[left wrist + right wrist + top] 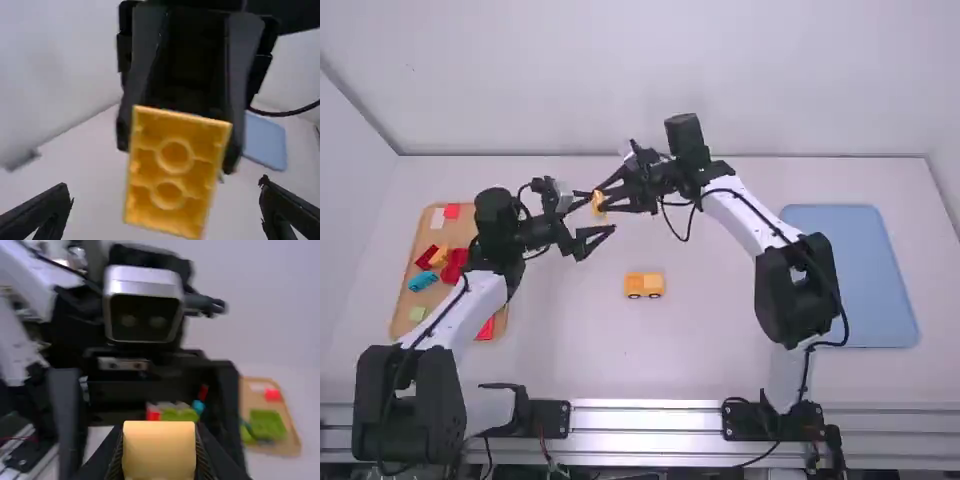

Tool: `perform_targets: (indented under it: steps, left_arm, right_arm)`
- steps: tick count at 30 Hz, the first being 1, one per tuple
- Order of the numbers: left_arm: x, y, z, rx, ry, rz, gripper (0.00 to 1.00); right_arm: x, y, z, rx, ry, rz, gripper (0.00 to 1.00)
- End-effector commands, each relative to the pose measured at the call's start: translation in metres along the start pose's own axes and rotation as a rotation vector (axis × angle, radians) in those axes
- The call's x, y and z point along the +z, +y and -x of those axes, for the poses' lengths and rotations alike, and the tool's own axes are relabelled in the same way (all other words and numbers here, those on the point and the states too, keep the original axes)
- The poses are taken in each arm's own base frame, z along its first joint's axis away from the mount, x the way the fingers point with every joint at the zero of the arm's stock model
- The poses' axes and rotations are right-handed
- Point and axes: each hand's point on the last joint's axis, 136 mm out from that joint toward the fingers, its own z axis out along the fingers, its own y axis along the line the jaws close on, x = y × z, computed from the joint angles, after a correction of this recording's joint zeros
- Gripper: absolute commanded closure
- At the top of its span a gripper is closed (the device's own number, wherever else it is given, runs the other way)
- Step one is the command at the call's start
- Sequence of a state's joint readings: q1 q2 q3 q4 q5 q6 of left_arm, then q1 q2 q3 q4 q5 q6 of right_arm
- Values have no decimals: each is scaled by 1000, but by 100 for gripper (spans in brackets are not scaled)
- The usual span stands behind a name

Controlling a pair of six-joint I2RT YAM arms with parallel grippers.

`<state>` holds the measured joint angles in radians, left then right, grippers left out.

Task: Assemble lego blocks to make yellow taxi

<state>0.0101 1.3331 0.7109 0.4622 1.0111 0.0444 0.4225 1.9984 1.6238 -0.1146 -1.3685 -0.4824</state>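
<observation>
Jaws on the left gripper [600, 214] are spread wide; the right gripper [601, 199] has a yellow block [172, 172] pinched. Wooden tray [462, 226] holds colorful blocks [454, 267], blue tray [850, 265] is near the right table edge, yellow car [644, 285] sits between, well apart from both.

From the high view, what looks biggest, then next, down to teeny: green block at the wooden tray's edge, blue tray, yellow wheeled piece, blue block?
1. Blue tray
2. Yellow wheeled piece
3. Blue block
4. Green block
</observation>
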Motion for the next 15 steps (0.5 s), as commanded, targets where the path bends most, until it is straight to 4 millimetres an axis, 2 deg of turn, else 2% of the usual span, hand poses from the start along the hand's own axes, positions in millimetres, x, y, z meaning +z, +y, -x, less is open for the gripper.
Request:
perform_targets:
  steps: [1, 2, 4, 6, 8, 9, 10, 12, 15]
  left_arm:
    - [-4, 21, -6, -83, 25, 145, 1]
    - [-6, 29, -16, -119, 56, 199, 1]
    - [-11, 43, -37, -185, 123, 304, 1]
    - [-17, 54, -54, -232, 184, 398, 1]
    - [-28, 66, -74, -298, 246, 509, 1]
    - [-36, 74, -81, -338, 265, 582, 1]
    - [-38, 76, -82, -345, 267, 594, 1]
    - [-55, 89, -92, -452, 280, 749, 1]
    - [-67, 92, -80, -438, 274, 808, 1]
  right_arm:
    - [-26, -51, 5, 134, 125, -402, 100]
    - [-35, -63, 1, 153, 175, -531, 100]
    - [-53, -74, -5, 185, 269, -730, 99]
    - [-71, -76, -16, 211, 382, -898, 94]
    - [-84, -68, -37, 245, 530, -1018, 94]
    - [-87, -61, -51, 269, 614, -1051, 94]
    - [-87, -58, -56, 278, 637, -1055, 94]
    - [-82, -35, -87, 351, 780, -1016, 95]
    - [-64, -21, -113, 381, 860, -917, 99]
